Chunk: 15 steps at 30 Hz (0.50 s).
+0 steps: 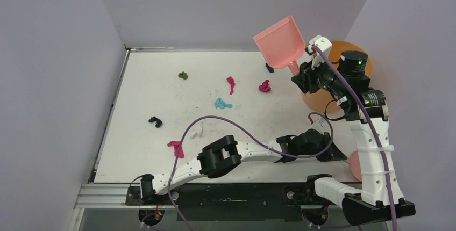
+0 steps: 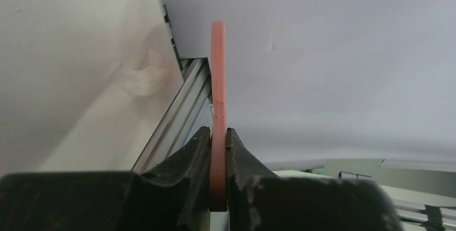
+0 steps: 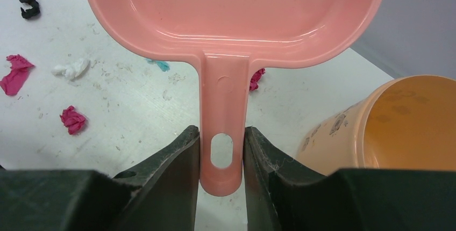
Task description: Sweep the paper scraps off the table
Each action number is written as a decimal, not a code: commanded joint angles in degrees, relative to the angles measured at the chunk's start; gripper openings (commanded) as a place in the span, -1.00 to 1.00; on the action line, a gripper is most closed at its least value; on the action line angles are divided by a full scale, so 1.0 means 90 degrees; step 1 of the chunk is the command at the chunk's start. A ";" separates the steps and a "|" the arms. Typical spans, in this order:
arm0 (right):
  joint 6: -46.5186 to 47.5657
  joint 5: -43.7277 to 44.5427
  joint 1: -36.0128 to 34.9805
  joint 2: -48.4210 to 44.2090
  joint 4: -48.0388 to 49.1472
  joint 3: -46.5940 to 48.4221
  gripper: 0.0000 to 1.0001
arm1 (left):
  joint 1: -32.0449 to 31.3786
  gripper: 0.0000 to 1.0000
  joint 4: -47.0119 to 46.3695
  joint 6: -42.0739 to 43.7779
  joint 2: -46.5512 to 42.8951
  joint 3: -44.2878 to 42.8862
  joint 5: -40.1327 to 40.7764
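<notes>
Several paper scraps lie on the white table (image 1: 140,96): a green one (image 1: 183,75), magenta ones (image 1: 231,84) (image 1: 264,86) (image 1: 175,148), a cyan one (image 1: 221,103), a dark one (image 1: 155,121), a white one (image 1: 197,130) and a blue one (image 1: 269,68). My right gripper (image 3: 221,148) is shut on the handle of the pink dustpan (image 3: 236,11), held raised and tilted over the far right of the table (image 1: 279,40). My left gripper (image 2: 218,139) is shut on the pink hand brush (image 2: 218,80), seen edge-on, low at the table's near right (image 1: 352,165).
An orange bucket (image 1: 325,94) stands on the table at its back right, just behind the right wrist (image 3: 408,123). Grey walls close in the left, back and right. The left arm lies across the near edge, with a purple cable (image 1: 215,121) looping over the table.
</notes>
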<state>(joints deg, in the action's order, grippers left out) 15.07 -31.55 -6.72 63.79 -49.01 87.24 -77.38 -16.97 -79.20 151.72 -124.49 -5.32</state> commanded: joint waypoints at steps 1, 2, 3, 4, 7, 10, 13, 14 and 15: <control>-0.0100 -0.0118 0.0030 -0.0187 0.0527 -0.0106 -0.89 | 0.0168 -1.00 0.0308 -0.1193 -0.0011 -0.0394 -0.0549; -0.0109 -0.0126 0.0030 -0.0206 0.0554 -0.0142 -0.89 | 0.0170 -1.00 0.0546 -0.1249 -0.0028 -0.0395 -0.0540; -0.0119 -0.0117 0.0033 -0.0230 0.0575 -0.0172 -0.89 | 0.0163 -1.00 0.0804 -0.1253 -0.0064 -0.0397 -0.0490; -0.0115 -0.0125 0.0025 -0.0232 0.0591 -0.0203 -0.89 | 0.0161 -1.00 0.1094 -0.1231 -0.0111 -0.0362 -0.0439; -0.0089 -0.0138 0.0030 -0.0243 0.0578 -0.0227 -0.89 | 0.0196 -1.00 0.1331 -0.1188 -0.0363 0.0058 -0.0291; -0.0034 -0.0089 0.0033 -0.0278 0.0574 -0.0236 -0.89 | 0.0381 -1.00 0.1524 -0.1025 -0.0957 0.0943 -0.0236; 0.0038 -0.0062 0.0034 -0.0377 0.0592 -0.0298 -0.89 | 0.0659 -1.00 0.1488 -0.0703 -0.1827 0.2300 -0.0107; 0.0045 -0.0065 0.0035 -0.0405 0.0601 -0.0326 -0.89 | 0.0744 -1.00 0.1473 -0.0450 -0.2149 0.2718 -0.0036; 0.0052 -0.0073 0.0036 -0.0421 0.0606 -0.0365 -0.89 | 0.0811 -1.00 0.1527 -0.0264 -0.2456 0.3110 0.0069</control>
<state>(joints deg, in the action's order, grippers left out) 14.79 -31.55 -6.72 62.26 -46.96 84.51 -73.84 -7.57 -87.90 142.32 -106.98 -7.94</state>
